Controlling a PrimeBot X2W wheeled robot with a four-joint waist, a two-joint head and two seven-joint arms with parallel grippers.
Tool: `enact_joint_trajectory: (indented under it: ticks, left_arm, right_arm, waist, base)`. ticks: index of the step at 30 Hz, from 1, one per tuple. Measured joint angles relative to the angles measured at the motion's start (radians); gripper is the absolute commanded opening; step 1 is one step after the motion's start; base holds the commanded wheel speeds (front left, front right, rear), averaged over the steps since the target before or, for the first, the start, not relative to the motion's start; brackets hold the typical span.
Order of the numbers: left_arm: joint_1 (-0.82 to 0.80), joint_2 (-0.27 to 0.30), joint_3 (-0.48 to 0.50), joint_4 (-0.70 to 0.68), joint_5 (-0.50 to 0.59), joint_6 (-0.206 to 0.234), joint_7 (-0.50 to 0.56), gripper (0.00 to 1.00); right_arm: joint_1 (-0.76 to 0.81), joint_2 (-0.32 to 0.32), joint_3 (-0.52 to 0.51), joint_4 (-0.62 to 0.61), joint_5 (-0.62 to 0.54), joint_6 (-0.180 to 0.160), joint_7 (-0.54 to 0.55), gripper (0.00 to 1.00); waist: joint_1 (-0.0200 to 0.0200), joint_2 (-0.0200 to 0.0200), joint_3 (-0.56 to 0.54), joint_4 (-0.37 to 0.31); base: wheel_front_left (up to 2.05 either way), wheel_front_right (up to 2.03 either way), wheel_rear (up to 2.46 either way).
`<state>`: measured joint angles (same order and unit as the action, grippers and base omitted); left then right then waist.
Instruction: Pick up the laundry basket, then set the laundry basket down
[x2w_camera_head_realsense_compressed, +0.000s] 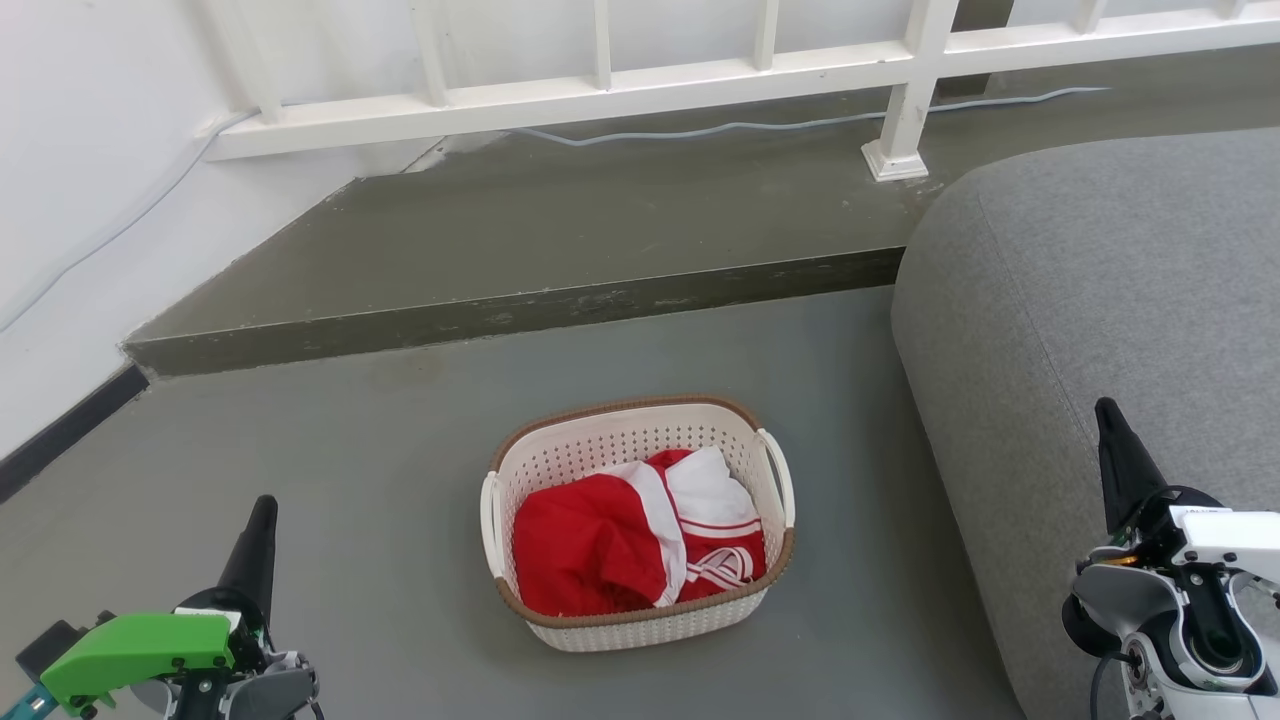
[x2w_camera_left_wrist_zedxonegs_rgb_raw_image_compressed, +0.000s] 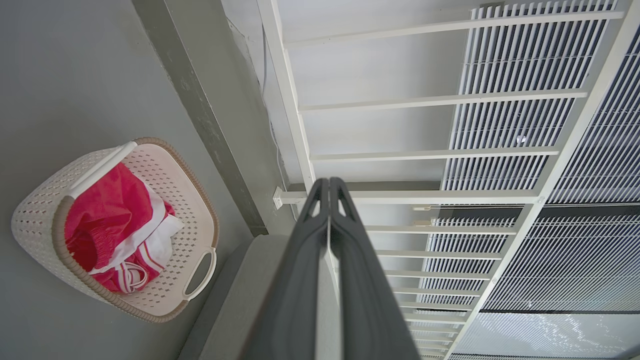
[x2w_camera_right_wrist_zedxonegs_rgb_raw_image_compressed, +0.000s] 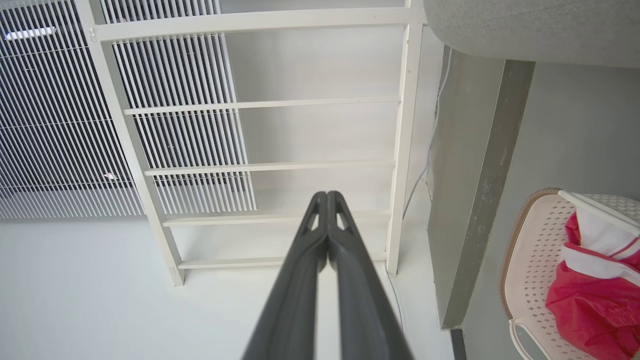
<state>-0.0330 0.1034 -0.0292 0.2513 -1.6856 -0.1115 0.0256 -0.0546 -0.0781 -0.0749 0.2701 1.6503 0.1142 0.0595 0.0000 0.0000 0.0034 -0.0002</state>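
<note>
The laundry basket (x2w_camera_head_realsense_compressed: 640, 520) rests on the grey floor in the middle of the head view, cream-white and perforated, with a brown rim and white loop handles on both sides. Red and white clothes lie inside it. It also appears at the left of the left wrist view as the laundry basket (x2w_camera_left_wrist_zedxonegs_rgb_raw_image_compressed: 45, 200) and at the right edge of the right wrist view as the laundry basket (x2w_camera_right_wrist_zedxonegs_rgb_raw_image_compressed: 535, 255). My left gripper (x2w_camera_head_realsense_compressed: 262, 510) is at the lower left, well clear of the basket, fingers shut together on nothing. My right gripper (x2w_camera_head_realsense_compressed: 1108, 415) is at the lower right over the sofa, also shut and empty.
A grey sofa (x2w_camera_head_realsense_compressed: 1100, 300) stands close to the basket's right side. Behind the basket a raised concrete step (x2w_camera_head_realsense_compressed: 520, 310) crosses the floor, with a white railing (x2w_camera_head_realsense_compressed: 620, 90) and a cable beyond it. A white wall runs along the left.
</note>
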Motion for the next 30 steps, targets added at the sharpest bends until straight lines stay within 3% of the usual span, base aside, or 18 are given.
enact_joint_trajectory:
  ticks: [30]
  left_arm:
    - [-0.009, 0.000, 0.003, 0.012, 0.000, -0.008, 0.000, 0.00]
  right_arm:
    - [0.000, 0.001, -0.002, 0.007, 0.000, 0.000, 0.003, 0.00]
  waist:
    - [0.0000, 0.0000, 0.000, 0.000]
  base:
    - [0.00, 0.00, 0.00]
